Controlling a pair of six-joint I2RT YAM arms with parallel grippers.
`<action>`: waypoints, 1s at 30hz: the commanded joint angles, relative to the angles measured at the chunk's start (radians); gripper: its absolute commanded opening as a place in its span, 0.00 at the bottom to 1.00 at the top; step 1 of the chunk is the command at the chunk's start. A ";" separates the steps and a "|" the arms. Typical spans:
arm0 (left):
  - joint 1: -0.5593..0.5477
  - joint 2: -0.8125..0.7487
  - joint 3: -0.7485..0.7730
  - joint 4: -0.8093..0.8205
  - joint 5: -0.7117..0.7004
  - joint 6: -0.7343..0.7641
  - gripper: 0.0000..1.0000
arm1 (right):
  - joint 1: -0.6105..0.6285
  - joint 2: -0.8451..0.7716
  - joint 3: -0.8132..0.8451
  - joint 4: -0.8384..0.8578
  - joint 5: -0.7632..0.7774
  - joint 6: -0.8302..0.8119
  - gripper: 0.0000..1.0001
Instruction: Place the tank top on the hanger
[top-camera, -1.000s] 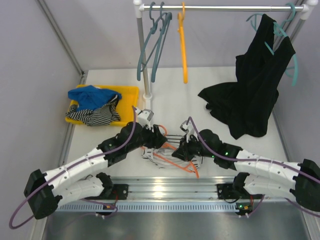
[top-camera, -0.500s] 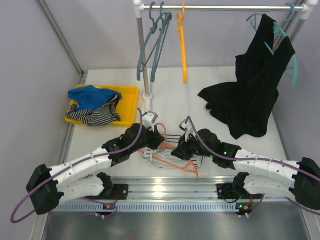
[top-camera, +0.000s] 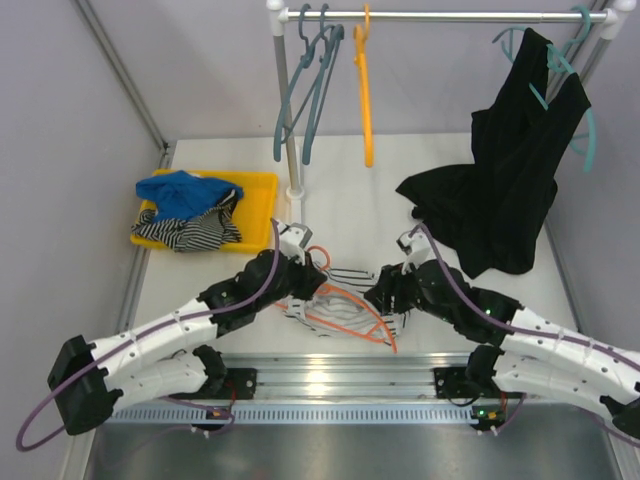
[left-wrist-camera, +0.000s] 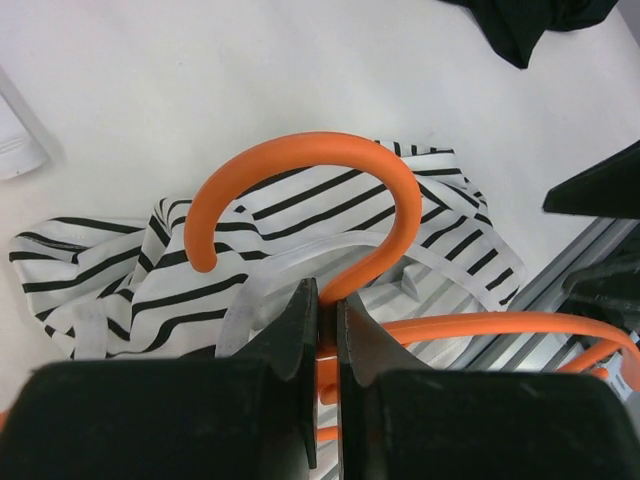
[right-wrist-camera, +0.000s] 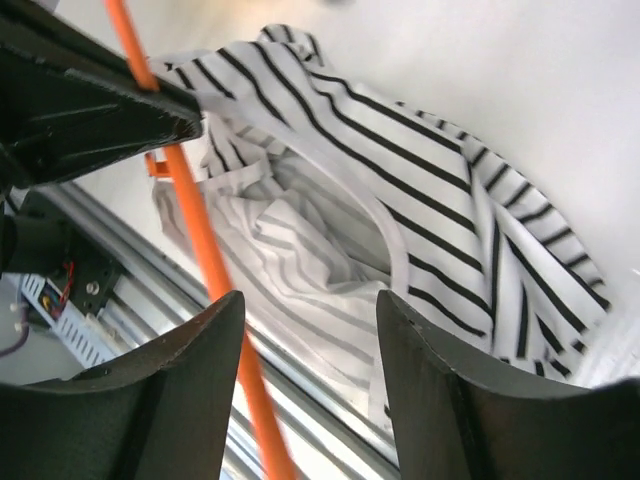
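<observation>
The red-orange hanger (top-camera: 345, 318) lies over the crumpled tank top (top-camera: 345, 280) on the table, just in front of the arm bases. My left gripper (top-camera: 308, 270) is shut on the hanger's neck just below the hook (left-wrist-camera: 300, 143), with the striped tank top (left-wrist-camera: 440, 230) spread underneath. My right gripper (right-wrist-camera: 310, 300) is open above the tank top (right-wrist-camera: 430, 200), holding nothing. The hanger's bar (right-wrist-camera: 190, 220) runs past its left finger. In the top view the right gripper (top-camera: 385, 295) sits at the tank top's right edge.
A yellow tray (top-camera: 262, 185) at the left holds a blue garment and a boldly striped one. The rack pole (top-camera: 288, 120) stands behind the work area with teal hangers (top-camera: 310, 90) and a yellow-orange hanger (top-camera: 366, 100). A black garment (top-camera: 500, 190) hangs at the right.
My left gripper closed on the hanger's neck. My right gripper opened and drew back to the right, off the hanger. The hook now stands clear beside the left gripper.
</observation>
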 joint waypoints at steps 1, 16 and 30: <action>-0.006 -0.036 -0.006 0.005 -0.024 0.024 0.00 | 0.006 -0.053 0.055 -0.216 0.147 0.118 0.54; -0.006 -0.048 -0.024 0.036 -0.011 0.007 0.00 | 0.026 -0.128 -0.049 -0.321 -0.006 0.201 0.31; -0.006 -0.048 -0.026 0.036 -0.006 0.009 0.00 | 0.064 0.009 -0.117 -0.172 -0.045 0.213 0.36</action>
